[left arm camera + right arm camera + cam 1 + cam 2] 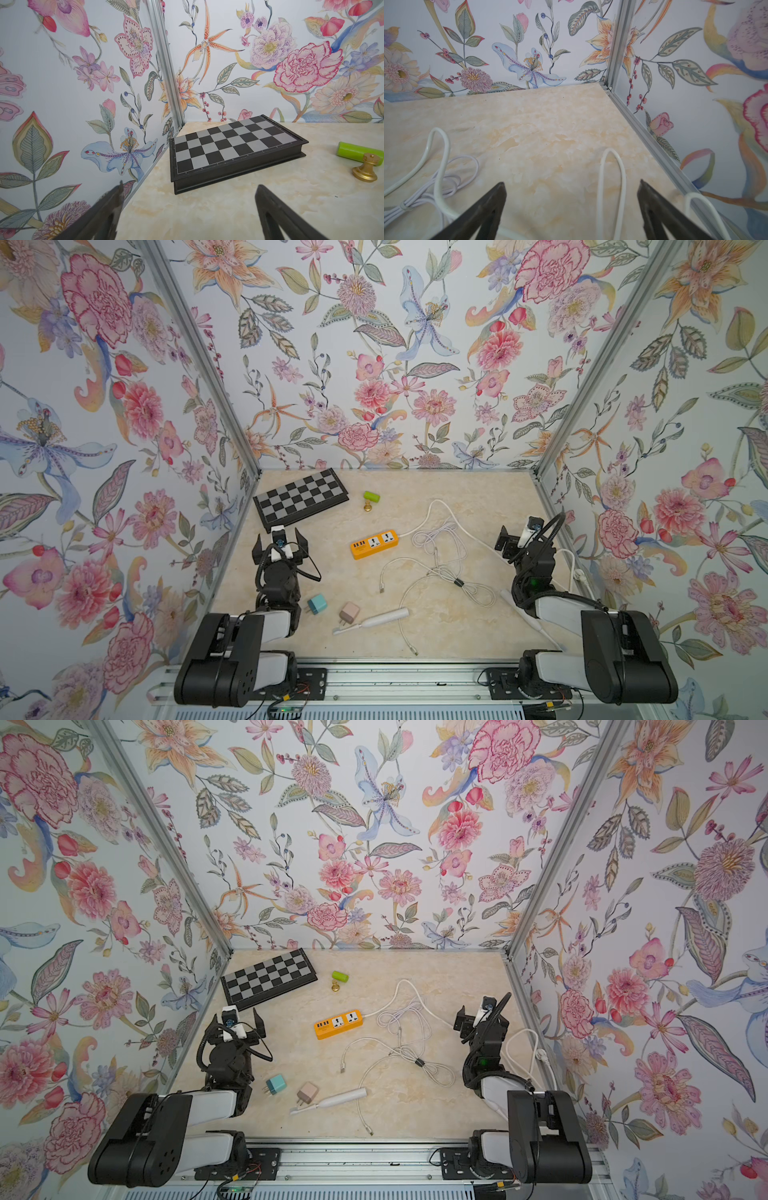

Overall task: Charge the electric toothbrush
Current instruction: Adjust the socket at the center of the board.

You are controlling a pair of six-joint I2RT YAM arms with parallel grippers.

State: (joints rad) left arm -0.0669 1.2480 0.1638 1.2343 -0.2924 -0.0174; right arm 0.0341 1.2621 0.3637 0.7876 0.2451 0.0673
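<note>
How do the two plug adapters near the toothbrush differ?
Colour: the teal adapter against the pink adapter. Place: the teal adapter lies nearer the left arm, the pink adapter close beside the electric toothbrush. Both lie loose on the table, prongs showing, plugged into nothing.

Both top views look steeply down from high above the near edge, sharing the whole surface (457, 635). Each wrist view sits low, facing a far corner: left toward the chessboard (228, 145), right toward white cables (600, 180).
</note>
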